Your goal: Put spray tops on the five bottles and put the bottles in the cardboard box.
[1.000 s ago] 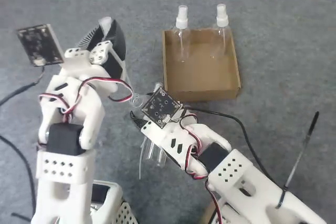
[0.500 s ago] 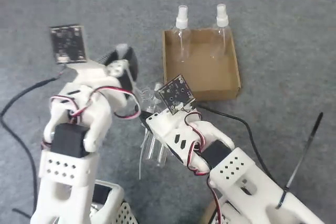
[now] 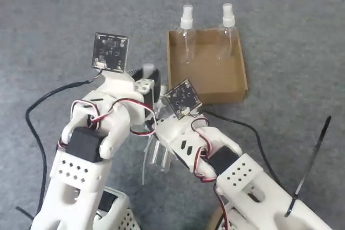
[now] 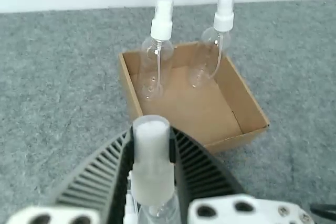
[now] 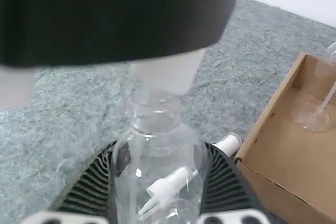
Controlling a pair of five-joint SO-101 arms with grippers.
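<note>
Two capped clear plastic bottles (image 3: 187, 36) at far wall of brown cardboard box (image 3: 207, 98). Left gripper (image 4: 152, 139) clamps white spray top (image 4: 151, 124) over uncapped clear bottle (image 5: 156, 124) gripped by right gripper (image 5: 160, 156), near box front. Loose spray top (image 5: 229, 142) on grey carpet (image 3: 64, 25) beside box.

Two bottles (image 3: 187, 40) at box's (image 3: 169, 71) far wall; rest seemingly free.

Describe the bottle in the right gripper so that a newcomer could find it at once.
Start from the cardboard box on the grey carpet. Off its near left corner, between the arms, the clear bottle stands upright in the right gripper. The two bottles in the box are untouched, tops on; this one's spray top is held at its neck by the left gripper.
</note>
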